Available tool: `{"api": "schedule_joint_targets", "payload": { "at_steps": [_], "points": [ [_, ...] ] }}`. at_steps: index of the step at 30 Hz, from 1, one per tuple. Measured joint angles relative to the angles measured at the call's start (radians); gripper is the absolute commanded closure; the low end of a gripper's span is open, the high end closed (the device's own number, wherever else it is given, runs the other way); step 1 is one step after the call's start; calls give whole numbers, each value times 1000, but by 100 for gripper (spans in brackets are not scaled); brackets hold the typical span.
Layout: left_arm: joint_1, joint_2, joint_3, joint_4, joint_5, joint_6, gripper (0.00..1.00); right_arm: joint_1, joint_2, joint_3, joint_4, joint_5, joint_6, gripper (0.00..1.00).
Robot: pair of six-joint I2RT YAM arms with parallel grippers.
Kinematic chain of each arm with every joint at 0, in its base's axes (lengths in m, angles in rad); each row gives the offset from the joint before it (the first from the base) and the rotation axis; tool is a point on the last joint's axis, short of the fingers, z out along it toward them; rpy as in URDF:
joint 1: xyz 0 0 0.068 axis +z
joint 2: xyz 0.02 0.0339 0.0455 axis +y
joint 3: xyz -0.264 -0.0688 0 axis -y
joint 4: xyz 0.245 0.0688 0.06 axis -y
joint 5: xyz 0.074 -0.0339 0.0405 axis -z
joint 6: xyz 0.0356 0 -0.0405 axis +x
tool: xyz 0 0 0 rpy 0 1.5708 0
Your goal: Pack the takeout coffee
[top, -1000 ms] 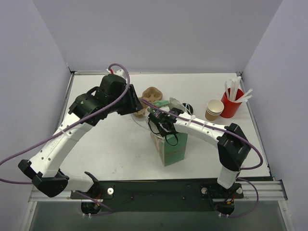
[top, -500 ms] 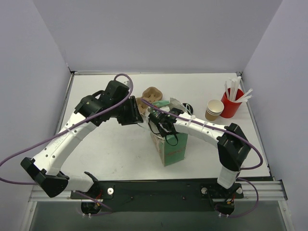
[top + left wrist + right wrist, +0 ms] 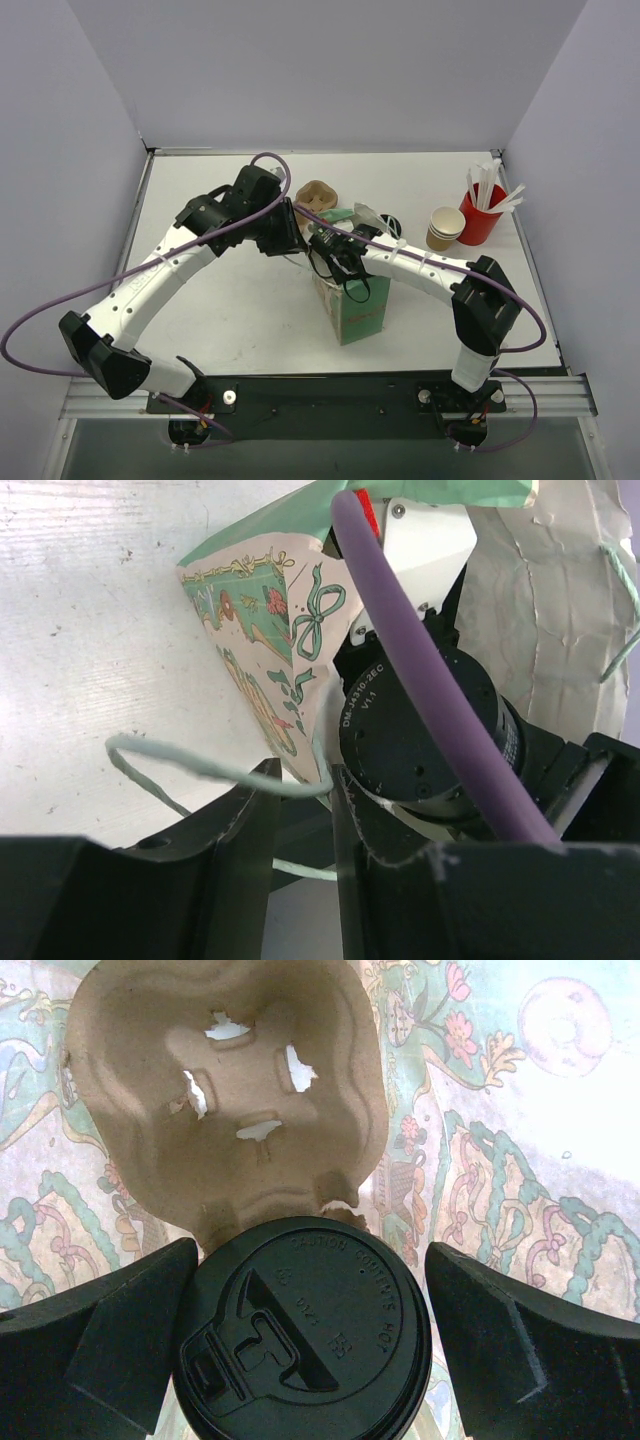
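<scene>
The left gripper (image 3: pixel 305 790) is reaching in at the left rim of the green patterned paper bag (image 3: pixel 355 305), which is standing on the desk (image 3: pixel 230 310). Its jaws are standing only a narrow way apart. A corner of the bag's rim is dipping into the gap and the pale cord handle (image 3: pixel 190 765) is lying across one finger. Whether the paper is actually being pinched I cannot tell.

Down inside the bag the moulded pulp cup carrier (image 3: pixel 230 1090) is lying with patterned paper all round it in the right wrist view. From overhead, another one is showing beyond the bag's rim.

The takeout coffee (image 3: pixel 305 1325) is sitting at the near end of the carrier in the bag. Only its black lid is showing, and from overhead it is hidden under the right arm. The right gripper (image 3: pixel 311 1248) is pointing down over it with its jaws spread wide, one finger on each side of the lid. I cannot tell whether they are grasping the cup or standing released beside it.

Further right, well apart, a stack of brown paper cups (image 3: pixel 445 228) is standing just beside a red cup of white sticks (image 3: pixel 480 222).

By my reading the coffee is already lidded and seated. What is left is clearing both arms.
</scene>
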Motion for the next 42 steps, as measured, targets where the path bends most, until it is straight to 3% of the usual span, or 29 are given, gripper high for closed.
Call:
{"api": "schedule_joint_targets", "payload": {
  "at_steps": [8,11,12,13,24,42],
  "points": [
    [-9,27,-1,22,-3,0,72,-2,0,0,0,1,4,10],
    [-13,36,0,23,-3,1,84,-5,0,0,-1,4,6,10],
    [-14,40,1,23,-5,2,95,-6,0,0,-1,5,6,10],
    [-16,47,5,21,-6,3,100,-7,0,0,-1,7,6,10],
    [-33,126,169,-79,-55,91,100,-33,0,-7,24,21,6,7],
    [-101,206,309,-190,-155,182,100,-73,0,1,33,-36,-13,4]
  ]
}}
